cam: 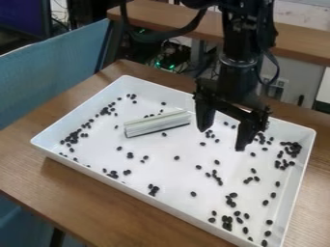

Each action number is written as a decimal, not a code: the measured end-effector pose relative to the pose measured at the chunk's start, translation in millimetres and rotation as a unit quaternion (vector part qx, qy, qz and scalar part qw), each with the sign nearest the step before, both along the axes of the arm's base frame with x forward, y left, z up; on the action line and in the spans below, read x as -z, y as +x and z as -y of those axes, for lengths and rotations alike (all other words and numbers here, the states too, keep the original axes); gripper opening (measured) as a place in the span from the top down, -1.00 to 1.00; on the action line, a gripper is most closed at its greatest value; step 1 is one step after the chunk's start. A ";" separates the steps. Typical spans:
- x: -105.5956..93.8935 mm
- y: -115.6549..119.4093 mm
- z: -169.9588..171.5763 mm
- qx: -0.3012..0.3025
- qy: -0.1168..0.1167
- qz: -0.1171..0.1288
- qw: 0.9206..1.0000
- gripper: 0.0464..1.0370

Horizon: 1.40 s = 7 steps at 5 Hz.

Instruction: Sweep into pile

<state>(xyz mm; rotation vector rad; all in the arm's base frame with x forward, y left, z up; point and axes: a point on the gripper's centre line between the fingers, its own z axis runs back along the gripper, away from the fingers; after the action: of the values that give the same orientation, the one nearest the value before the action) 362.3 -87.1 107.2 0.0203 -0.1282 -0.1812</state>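
My gripper point(222, 140) hangs over the right half of the white tray, its two fingers spread apart with nothing between them. To its left, a pale block-like sweeper point(157, 123) with a dark lower edge lies on the tray floor, apart from the gripper. Small black beans are scattered over the tray point(103, 169). One dense cluster of beans point(292, 149) is near the right wall, another group of beans point(73, 137) lies along the left side, and more beans point(226, 223) are near the front right corner.
The tray stands on a brown wooden table point(38, 164). Blue chair fabric point(51, 62) is at the left. Behind the table are a wooden ledge point(299, 41) and cables with small green lights point(171, 62).
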 end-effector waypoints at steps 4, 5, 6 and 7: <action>40.0 1.2 -111.0 0.269 0.072 -0.068 0.958 -0.93; 44.3 16.3 -136.6 0.315 0.091 -0.071 0.942 -0.93; 51.6 31.5 -149.6 0.334 0.092 -0.063 0.936 -0.93; 56.0 46.5 -163.5 0.333 0.083 -0.049 0.938 -0.93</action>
<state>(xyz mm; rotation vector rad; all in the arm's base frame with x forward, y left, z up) 408.7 76.5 51.2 0.1372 -0.0150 -0.8710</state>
